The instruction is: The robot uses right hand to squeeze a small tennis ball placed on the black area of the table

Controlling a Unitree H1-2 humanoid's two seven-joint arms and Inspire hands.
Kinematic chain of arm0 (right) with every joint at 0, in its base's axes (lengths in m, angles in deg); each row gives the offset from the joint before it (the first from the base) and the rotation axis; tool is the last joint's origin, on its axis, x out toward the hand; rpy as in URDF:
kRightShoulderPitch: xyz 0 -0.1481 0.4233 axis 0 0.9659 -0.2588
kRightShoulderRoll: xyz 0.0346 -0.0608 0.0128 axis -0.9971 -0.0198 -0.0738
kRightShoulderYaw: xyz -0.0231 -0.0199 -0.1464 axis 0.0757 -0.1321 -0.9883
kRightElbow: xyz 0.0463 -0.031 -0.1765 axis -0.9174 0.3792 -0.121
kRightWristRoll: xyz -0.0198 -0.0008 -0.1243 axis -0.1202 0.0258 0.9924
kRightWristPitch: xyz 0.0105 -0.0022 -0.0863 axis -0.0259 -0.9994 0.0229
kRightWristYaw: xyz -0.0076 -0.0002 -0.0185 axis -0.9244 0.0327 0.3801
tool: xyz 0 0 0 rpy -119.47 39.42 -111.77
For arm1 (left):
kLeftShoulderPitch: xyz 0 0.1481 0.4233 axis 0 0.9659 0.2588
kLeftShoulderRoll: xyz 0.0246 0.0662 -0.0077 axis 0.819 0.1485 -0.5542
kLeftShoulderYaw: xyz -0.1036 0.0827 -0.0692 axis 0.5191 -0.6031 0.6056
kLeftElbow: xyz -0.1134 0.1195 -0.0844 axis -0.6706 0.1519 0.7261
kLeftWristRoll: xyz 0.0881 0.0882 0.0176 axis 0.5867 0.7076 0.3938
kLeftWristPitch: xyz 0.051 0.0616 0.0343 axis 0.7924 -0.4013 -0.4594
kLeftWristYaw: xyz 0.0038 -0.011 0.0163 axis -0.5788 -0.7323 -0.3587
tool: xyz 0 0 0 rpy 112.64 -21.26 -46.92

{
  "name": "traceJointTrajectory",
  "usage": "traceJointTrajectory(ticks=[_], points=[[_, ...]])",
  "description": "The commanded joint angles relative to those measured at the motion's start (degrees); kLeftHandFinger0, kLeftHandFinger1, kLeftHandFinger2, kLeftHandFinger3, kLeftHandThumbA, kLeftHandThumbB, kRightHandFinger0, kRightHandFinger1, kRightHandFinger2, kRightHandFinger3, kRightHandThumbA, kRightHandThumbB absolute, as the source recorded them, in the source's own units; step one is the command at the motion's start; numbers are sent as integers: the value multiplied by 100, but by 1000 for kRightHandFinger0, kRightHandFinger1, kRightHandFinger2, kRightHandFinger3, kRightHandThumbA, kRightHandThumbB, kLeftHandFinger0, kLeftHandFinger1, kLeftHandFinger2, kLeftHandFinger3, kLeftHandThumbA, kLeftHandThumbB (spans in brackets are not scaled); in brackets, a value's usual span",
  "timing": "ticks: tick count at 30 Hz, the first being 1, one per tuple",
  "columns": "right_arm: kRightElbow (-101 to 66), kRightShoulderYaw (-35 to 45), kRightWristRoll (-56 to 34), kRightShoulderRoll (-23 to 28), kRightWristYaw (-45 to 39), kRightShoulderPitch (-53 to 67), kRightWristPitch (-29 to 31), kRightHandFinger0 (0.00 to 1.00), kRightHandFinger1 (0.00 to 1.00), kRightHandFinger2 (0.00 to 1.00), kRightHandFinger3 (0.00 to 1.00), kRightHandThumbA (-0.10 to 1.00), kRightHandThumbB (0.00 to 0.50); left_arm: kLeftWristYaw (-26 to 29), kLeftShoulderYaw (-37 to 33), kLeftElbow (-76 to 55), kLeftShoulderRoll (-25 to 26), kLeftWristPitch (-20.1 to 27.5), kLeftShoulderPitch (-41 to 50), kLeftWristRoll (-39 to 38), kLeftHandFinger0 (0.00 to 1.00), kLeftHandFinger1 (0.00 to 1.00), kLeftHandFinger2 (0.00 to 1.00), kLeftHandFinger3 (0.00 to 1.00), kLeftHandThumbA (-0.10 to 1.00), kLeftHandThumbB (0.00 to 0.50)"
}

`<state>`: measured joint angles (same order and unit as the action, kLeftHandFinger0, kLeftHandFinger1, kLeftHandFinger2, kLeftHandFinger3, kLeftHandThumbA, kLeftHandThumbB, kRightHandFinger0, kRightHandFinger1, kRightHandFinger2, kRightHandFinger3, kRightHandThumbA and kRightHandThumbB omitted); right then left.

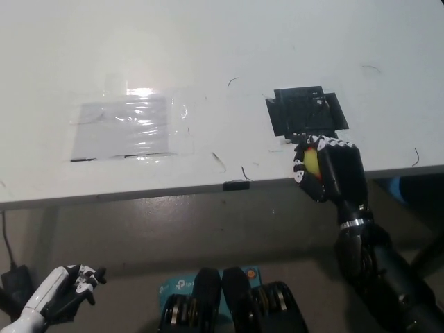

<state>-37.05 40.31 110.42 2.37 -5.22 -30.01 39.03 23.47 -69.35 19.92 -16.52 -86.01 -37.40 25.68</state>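
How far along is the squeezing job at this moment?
Done: the right hand has closed around the tennis ball, near the table edge just below the black area. In hand: the squeeze. Left: letting go. The left hand rests low, below the table.

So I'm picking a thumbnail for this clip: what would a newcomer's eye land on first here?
First, the black right hand at the white table's near edge, wrapped around a yellow tennis ball, just below the black patch. Next, the shiny plastic sheet taped at the table's left. The white left hand rests low at the bottom left, off the table.
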Motion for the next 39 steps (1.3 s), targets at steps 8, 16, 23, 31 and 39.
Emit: traceJointTrajectory(ticks=[8, 16, 23, 31, 39], points=[[-1044, 1099, -669, -107, -8, 109, 287, 0, 0, 234, 163, -100, 283, -63, 14, -49, 162, 179, 187, 54, 132, 95, 243, 455, 677, 454], [-1643, 1464, -706, -132, -188, 80, 185, 0, 0, 245, 169, -100, 298, -50, 23, -125, 132, 48, 266, 73, 107, 90, 244, 421, 663, 463], [-2202, 2063, -1414, -401, -278, 26, 294, 0, 0, 220, 127, -100, 299, -27, 21, -29, 144, 179, 299, 102, 118, 75, 232, 434, 673, 469], [-3607, 3939, -5549, -1835, -1147, 134, -707, 0, 0, 45, 24, -100, 131, 24, 71, 33, 98, 219, 289, 63, 102, 85, 289, 416, 657, 492], [-3817, 4458, -6477, -2283, -1225, 308, -1073, 0, 0, 268, 302, -100, 23, 42, 61, 64, 91, 301, 310, 91, 89, 61, 275, 392, 648, 494]])
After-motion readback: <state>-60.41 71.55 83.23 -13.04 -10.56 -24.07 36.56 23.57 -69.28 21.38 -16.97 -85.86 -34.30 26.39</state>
